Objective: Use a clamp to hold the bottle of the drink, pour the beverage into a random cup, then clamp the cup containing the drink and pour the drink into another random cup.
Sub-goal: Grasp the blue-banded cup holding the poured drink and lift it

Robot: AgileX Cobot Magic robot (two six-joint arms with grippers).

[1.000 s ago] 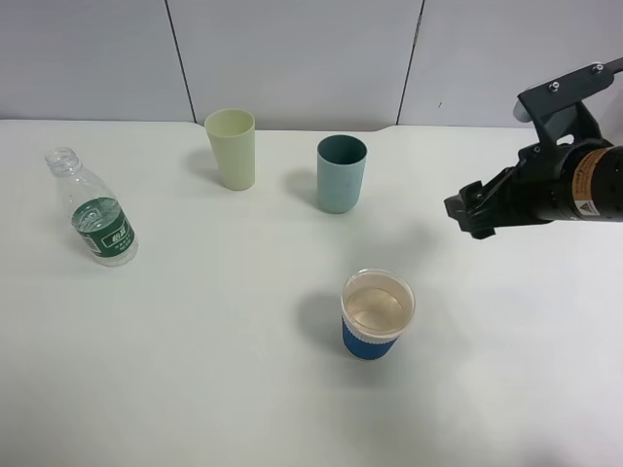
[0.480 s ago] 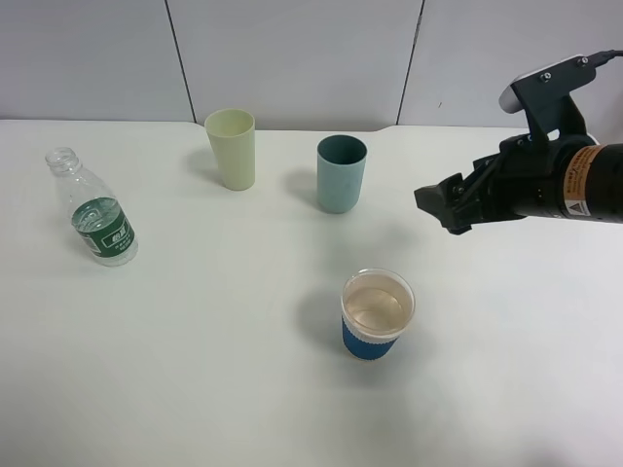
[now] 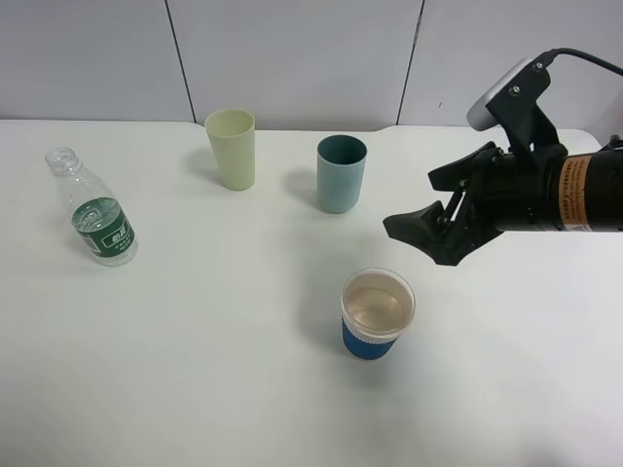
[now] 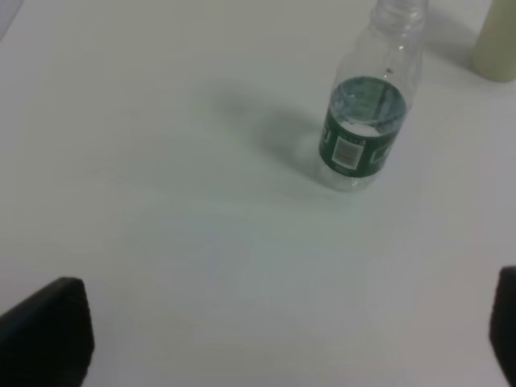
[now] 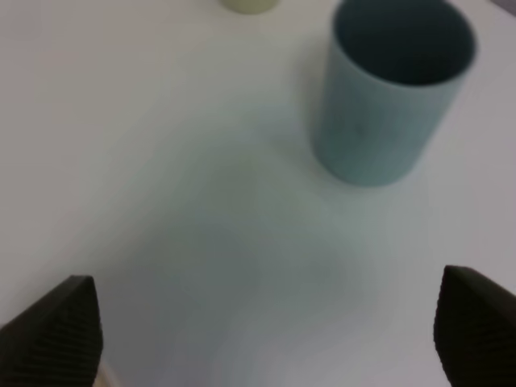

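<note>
A clear plastic bottle with a green label and no cap stands at the table's left; it also shows in the left wrist view. A blue paper cup holding pale liquid stands in the front middle. A teal cup and a pale yellow-green cup stand at the back. My right gripper is open and empty, hovering just right of and above the blue cup, with the teal cup ahead of it. My left gripper is open and empty, well short of the bottle, and is out of the high view.
The white table ends at a grey panelled wall behind the cups. The yellow-green cup's side shows beyond the bottle in the left wrist view. The right arm's body hangs over the table's right side.
My right gripper has moved left and down toward the blue paper cup, and its jaws have opened wider. The bottle and cups have not moved.
</note>
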